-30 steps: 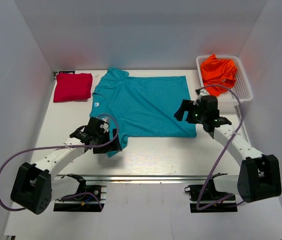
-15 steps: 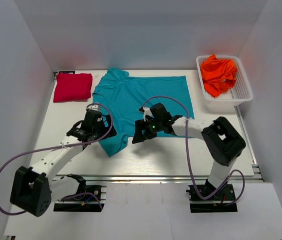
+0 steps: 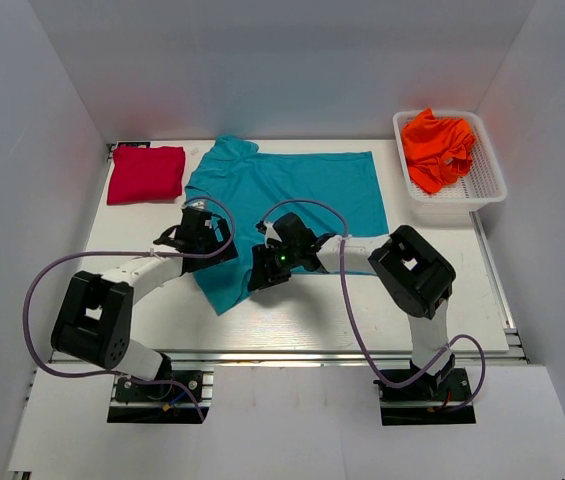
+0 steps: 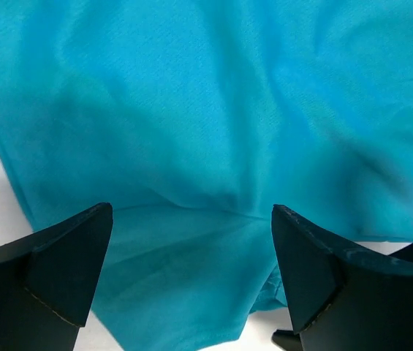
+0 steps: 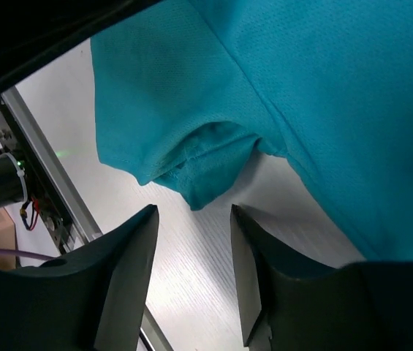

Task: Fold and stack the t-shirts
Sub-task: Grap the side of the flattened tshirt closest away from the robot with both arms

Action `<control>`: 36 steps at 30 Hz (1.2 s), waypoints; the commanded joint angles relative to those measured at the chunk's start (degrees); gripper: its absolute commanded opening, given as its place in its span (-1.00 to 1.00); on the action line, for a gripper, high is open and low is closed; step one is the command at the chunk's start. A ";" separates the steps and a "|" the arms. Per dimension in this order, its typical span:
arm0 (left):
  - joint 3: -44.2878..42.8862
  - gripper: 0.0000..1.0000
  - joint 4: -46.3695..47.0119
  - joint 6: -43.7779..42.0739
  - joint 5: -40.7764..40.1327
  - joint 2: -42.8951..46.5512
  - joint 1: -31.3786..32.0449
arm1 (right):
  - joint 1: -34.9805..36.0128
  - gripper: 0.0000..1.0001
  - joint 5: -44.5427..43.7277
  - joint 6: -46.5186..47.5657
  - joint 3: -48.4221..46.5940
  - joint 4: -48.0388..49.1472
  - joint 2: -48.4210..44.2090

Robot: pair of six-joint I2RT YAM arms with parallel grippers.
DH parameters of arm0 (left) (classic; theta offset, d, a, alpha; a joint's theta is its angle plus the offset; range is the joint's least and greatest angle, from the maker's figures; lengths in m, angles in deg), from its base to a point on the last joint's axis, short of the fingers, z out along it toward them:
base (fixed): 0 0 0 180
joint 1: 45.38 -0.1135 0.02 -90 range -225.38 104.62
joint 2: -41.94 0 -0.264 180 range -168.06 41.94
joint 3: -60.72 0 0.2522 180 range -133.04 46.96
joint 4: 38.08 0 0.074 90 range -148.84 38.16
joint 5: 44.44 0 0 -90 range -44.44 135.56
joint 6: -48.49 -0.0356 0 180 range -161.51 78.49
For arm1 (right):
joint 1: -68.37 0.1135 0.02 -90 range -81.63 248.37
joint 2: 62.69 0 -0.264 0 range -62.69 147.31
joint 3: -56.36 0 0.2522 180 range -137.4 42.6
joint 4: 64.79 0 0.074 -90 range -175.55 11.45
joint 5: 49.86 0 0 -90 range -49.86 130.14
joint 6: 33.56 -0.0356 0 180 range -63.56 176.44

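The teal shirt [image 3: 292, 200] lies spread face up in the middle of the table [image 3: 292, 318], with the folded red shirt [image 3: 146, 173] off its left side and the orange shirt [image 3: 440, 140] heaped in a white basket [image 3: 492, 165] off its far right corner. A second ago the right gripper [image 3: 265, 272] hung over the teal shirt's right hem. It has since swung across and now sits at the near left sleeve [image 5: 191, 175], its jaws spread with the sleeve's edge just beyond the tips and nothing between them. The left gripper [image 4: 191, 270] has left that sleeve and moved up over the shirt's left chest, jaws also spread above the cloth and holding nothing. Both grippers now crowd the same corner of the teal shirt, so the sleeve fold looks about to start, not done. No brand, label or writing can be read anywhere on the shirts.
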 commanded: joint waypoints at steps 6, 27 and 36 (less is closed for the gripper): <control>3.44 1.00 5.64 0.00 2.25 -0.37 -0.94 | 0.70 -0.07 -5.07 -4.83 -1.52 2.27 0.63; 5.03 1.00 5.64 0.01 3.04 -6.07 -4.19 | 0.88 -1.00 2.21 2.64 9.55 -0.71 -7.54; 4.42 1.00 4.77 -4.82 9.36 -4.07 -4.19 | 1.05 0.12 4.07 5.45 9.38 -1.77 -8.67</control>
